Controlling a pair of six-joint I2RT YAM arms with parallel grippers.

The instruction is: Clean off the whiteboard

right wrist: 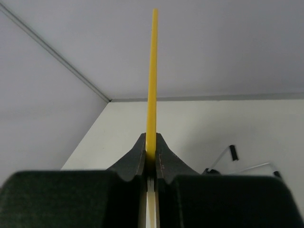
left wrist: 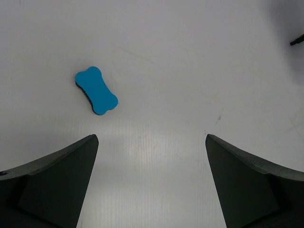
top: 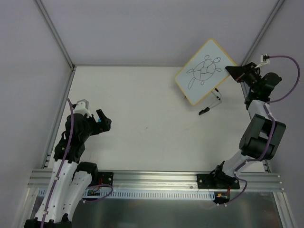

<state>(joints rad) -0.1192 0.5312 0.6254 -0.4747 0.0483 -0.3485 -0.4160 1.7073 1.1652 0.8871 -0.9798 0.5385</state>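
My right gripper [right wrist: 151, 149] has its two dark fingers pressed together on the small rectangular whiteboard with the thin yellow rim [top: 203, 71], pinching it at its right-hand corner. In my right wrist view the board is edge-on, a thin yellow line rising straight up out of the jaws. It sits at the far right of the pale table [top: 142, 104], its drawn face tilted up toward the overhead camera. Below it is a separate thin wire stand with black tips [top: 211, 104]; I cannot tell whether its legs touch the table or hang just above it.

I judge the board light and stiff: a thin, flat panel that should not sag from a corner grip. The face is probably smooth and slippery, and a corner pinch gives little leverage, so wiping pressure could twist it in my jaws. The rim is the place to hold, as I do now, since it keeps my pads off the drawing. The stand's legs look slender and likely bend easily, so I would not grab those.

The face is white with rounded corners and carries a black line drawing of a turtle, its shell split into patches, with head, flippers and tail. No smearing shows, so the wiping looks not yet begun.

My left gripper [left wrist: 151, 137] has its fingers spread wide and holds nothing. It hovers over the table with the small blue bone-shaped eraser [left wrist: 96, 90] lying just ahead of the fingertips, well apart from the board.
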